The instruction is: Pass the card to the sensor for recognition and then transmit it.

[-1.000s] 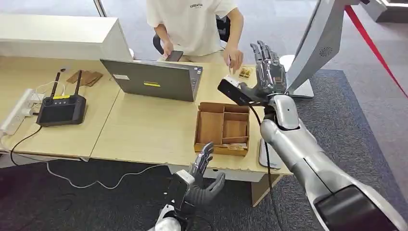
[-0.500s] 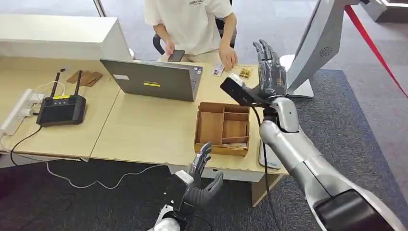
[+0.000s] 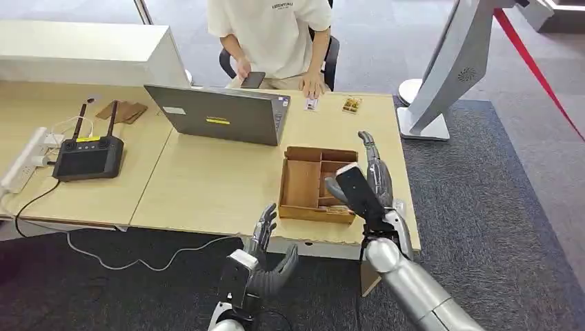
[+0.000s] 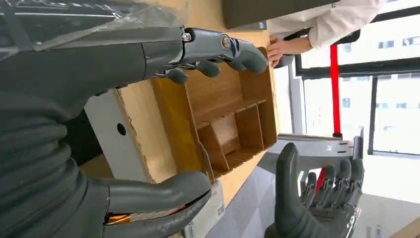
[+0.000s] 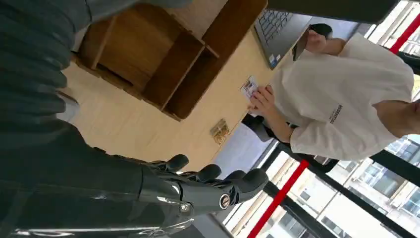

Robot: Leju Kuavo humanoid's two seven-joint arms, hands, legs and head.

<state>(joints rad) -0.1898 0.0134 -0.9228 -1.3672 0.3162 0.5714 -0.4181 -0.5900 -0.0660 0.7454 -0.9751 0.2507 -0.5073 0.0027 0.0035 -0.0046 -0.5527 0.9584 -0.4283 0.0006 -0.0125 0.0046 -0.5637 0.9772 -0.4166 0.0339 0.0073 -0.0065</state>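
Card (image 3: 311,104): flat on the bench (image 3: 207,186) at the far edge, at about 12 o'clock from the wooden tray (image 3: 301,183), touching the fingertips of the person's hand (image 3: 312,86); seen also in the right wrist view (image 5: 248,88).
Right hand (image 3: 369,181): released, fingers straight and apart, grasping nothing, raised over the tray's 3 o'clock side.
Left hand (image 3: 264,258): released, fingers spread, grasping nothing, below the bench's near edge at about 7 o'clock from the tray.
Person (image 3: 272,34): seated behind the bench at 12 o'clock, a phone (image 3: 251,80) in the other hand.
Laptop (image 3: 221,114): open, at 10 o'clock from the tray.
Sensor stand (image 3: 452,65): on the floor at 2 o'clock, beyond the bench's corner.
Controller (image 3: 90,155): at 9 o'clock, with antennas.
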